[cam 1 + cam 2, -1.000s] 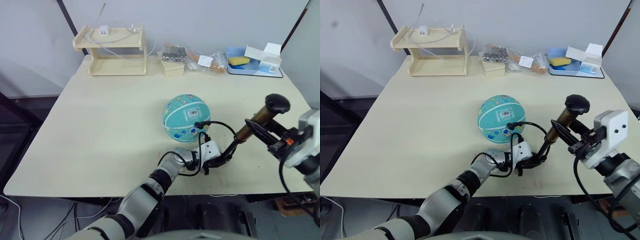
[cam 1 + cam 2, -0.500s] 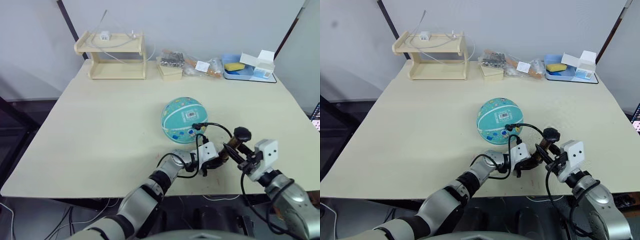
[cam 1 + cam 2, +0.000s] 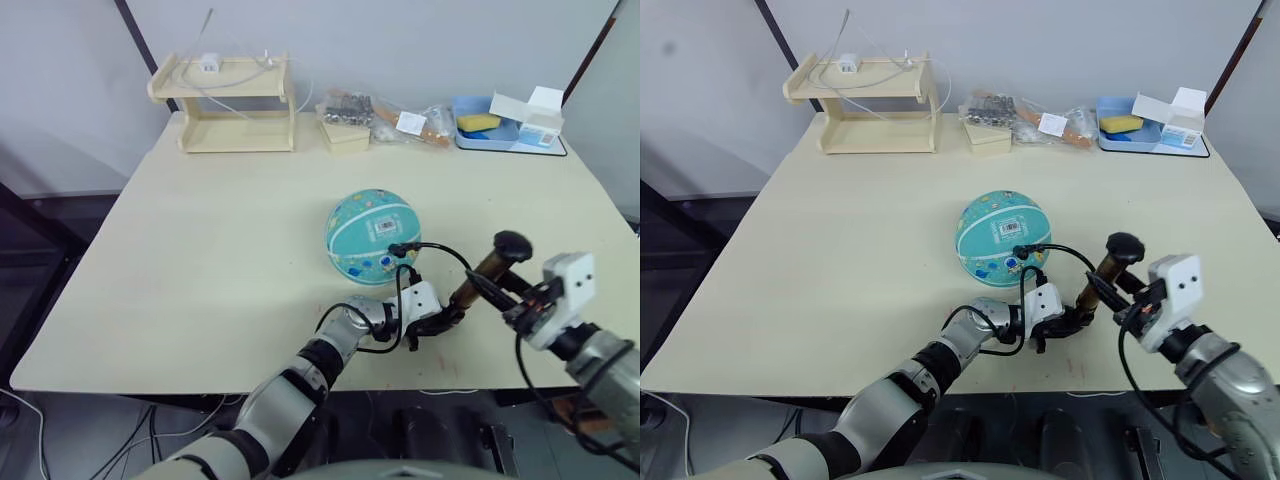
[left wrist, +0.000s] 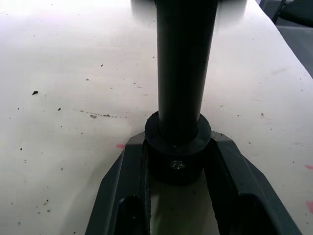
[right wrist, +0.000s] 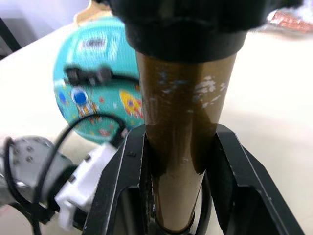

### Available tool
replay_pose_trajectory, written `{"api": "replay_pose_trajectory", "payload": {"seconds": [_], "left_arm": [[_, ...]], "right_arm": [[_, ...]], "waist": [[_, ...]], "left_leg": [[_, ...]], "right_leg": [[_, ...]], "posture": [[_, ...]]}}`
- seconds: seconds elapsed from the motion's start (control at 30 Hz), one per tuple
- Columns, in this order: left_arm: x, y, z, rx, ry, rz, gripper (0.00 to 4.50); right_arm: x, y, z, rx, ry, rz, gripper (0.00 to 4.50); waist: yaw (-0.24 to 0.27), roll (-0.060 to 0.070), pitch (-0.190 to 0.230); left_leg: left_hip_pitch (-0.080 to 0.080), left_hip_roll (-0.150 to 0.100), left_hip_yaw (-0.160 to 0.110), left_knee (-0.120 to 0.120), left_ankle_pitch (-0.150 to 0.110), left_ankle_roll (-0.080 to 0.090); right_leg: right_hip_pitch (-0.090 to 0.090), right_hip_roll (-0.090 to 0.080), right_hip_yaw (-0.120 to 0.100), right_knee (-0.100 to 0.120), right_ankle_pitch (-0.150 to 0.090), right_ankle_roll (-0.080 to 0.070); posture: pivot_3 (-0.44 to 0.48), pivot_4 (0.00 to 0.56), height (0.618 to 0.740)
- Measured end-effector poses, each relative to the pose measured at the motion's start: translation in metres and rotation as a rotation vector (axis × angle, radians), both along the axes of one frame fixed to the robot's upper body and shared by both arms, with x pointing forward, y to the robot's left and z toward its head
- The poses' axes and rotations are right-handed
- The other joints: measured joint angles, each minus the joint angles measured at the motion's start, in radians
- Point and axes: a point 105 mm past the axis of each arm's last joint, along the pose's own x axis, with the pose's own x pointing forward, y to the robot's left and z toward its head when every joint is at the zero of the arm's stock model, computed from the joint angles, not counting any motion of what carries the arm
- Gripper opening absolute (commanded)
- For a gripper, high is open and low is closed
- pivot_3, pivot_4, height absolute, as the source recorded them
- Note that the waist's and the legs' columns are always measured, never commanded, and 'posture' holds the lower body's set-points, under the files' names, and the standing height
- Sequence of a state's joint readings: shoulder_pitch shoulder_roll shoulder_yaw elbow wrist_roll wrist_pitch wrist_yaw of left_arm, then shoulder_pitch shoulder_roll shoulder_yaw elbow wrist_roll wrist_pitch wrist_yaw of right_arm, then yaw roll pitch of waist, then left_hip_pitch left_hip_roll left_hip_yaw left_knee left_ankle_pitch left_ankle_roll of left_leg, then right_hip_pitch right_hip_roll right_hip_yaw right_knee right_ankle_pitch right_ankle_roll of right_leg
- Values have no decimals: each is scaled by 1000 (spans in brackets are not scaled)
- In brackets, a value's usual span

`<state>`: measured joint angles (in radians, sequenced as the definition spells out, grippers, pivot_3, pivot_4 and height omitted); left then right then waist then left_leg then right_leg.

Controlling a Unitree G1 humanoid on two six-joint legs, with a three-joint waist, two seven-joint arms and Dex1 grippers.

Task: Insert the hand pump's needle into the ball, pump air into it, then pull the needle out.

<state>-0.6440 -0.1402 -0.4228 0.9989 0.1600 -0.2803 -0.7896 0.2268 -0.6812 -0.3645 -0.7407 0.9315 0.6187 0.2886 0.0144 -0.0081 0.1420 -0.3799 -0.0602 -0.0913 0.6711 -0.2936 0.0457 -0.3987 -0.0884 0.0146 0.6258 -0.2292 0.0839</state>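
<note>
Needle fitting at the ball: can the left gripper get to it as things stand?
Probably not right away. The left gripper is shut on the hand pump at its base, so it isn't free. The path itself looks open: the needle sits close by on the ball.

white label patch [image 3: 384, 227] on the ball [image 3: 372, 236] — perhaps a barcode, unreadable

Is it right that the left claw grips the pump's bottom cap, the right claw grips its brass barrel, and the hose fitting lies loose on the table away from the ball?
Not quite. The hose fitting sits against the ball, as the left eye view shows, not loose on the table. The rest holds: the left claw grips the hand pump's bottom cap, and the right claw grips its brass barrel.
</note>
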Motion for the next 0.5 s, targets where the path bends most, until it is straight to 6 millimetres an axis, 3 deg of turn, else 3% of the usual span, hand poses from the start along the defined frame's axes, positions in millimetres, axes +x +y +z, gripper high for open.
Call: {"api": "replay_pose_trajectory", "payload": {"seconds": [0.13, 0.23, 0.5], "left_arm": [[0, 0, 1, -5, 0, 1, 1049], [0, 0, 1, -6, -1, 0, 1049], [0, 1, -3, 3, 7, 13, 1049]], "right_arm": [[-6, -2, 38, -3, -53, 6, 975], [-11, -2, 51, -10, -73, 8, 975], [-7, 9, 33, -26, -99, 37, 975]], "waist": [[0, -1, 3], [1, -2, 4], [-2, -7, 2]], "left_leg": [[-1, 0, 0, 0, 0, 0], [-1, 0, 1, 0, 0, 0], [3, 0, 1, 0, 0, 0]], "right_leg": [[-1, -1, 0, 0, 0, 0], [-1, 0, 0, 0, 0, 0], [3, 1, 0, 0, 0, 1]], "posture": [[0, 150, 740], [0, 150, 740], [0, 150, 740]]}}
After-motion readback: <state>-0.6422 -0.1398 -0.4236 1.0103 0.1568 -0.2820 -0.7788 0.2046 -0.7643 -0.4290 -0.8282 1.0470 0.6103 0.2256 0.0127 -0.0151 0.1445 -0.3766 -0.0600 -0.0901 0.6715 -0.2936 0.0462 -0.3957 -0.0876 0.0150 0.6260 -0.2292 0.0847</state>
